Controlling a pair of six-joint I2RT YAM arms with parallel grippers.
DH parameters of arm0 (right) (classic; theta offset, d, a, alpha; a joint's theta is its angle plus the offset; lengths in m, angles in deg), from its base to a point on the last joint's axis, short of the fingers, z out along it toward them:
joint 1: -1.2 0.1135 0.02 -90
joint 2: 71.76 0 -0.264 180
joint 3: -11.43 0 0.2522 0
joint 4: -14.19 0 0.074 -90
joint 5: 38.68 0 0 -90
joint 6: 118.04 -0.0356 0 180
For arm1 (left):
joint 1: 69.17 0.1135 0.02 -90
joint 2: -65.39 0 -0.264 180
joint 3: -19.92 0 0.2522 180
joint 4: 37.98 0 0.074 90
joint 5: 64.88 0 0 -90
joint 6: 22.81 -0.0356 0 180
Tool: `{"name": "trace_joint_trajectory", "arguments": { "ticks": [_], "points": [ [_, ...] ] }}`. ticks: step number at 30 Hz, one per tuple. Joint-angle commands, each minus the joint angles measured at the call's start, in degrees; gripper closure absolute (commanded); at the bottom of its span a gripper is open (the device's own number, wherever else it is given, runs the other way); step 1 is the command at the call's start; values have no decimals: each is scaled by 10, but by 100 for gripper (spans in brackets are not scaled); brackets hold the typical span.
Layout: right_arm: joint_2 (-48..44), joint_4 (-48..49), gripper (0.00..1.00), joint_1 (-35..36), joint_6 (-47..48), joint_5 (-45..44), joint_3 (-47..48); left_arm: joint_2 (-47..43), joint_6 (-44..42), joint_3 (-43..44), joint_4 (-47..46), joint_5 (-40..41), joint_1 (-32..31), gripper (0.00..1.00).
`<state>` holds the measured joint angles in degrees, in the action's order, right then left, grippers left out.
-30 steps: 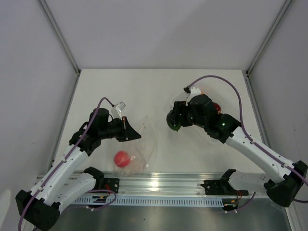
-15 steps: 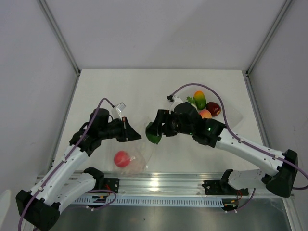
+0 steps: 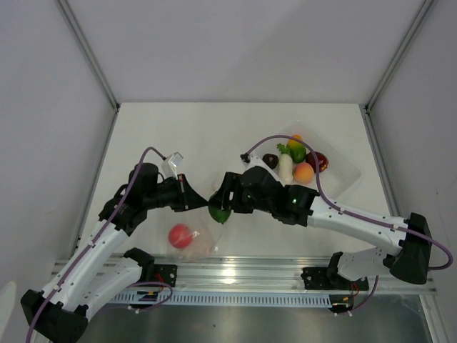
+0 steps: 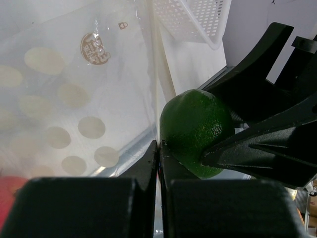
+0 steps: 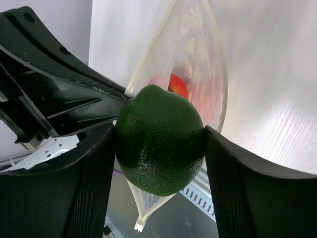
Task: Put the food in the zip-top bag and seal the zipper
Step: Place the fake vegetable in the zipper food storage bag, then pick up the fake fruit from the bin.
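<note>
My right gripper (image 3: 218, 208) is shut on a dark green round piece (image 3: 219, 213), which also shows between the pads in the right wrist view (image 5: 159, 139). It hangs at the open mouth of the clear zip-top bag (image 3: 202, 236). My left gripper (image 3: 197, 198) is shut on the bag's mouth edge (image 4: 157, 124) and holds it up. A red apple (image 3: 181, 235) lies inside the bag, and it shows behind the green piece in the right wrist view (image 5: 177, 85). The peach (image 3: 303, 172), white radish (image 3: 285, 168), mango (image 3: 296, 148) and dark pieces (image 3: 318, 161) lie in the basket.
A white basket with holes stands at the back right with the other food. The metal rail (image 3: 235, 270) runs along the near table edge just in front of the bag. Both arms meet over the middle of the table.
My right gripper has carried the green piece left and nearer, from beside the basket to the bag's mouth. The basket food is uncovered. My left gripper has kept holding the bag.
</note>
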<state>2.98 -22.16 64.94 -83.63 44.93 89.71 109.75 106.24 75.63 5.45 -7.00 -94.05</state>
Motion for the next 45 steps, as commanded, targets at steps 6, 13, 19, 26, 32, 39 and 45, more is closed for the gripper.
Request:
{"name": "trace_joint_trajectory", "arguments": {
  "ticks": [6, 13, 19, 26, 32, 39, 45],
  "points": [
    [4, 3, 21, 20, -6, -54, 8, -7, 12, 11, -13, -2, 3, 99],
    [-9, -29, 4, 15, 28, -79, 32, -5, 10, 8, -12, 1, 3, 99],
    [-42, -69, 4, -12, 80, -126, 46, 4, 8, 12, -11, 4, 3, 100],
    [-51, -160, 1, -135, 138, -152, 41, 14, 8, 23, -1, 17, 3, 99],
    [-82, -88, 1, -319, 186, -116, -43, 24, 20, 17, -4, 21, 3, 99],
    [18, -96, 1, -448, 203, -115, -17, 37, 21, 17, -5, 28, 3, 99],
    [104, -68, 1, -474, 196, -129, -11, 59, 42, 16, -21, 34, 3, 99]
  ]
}}
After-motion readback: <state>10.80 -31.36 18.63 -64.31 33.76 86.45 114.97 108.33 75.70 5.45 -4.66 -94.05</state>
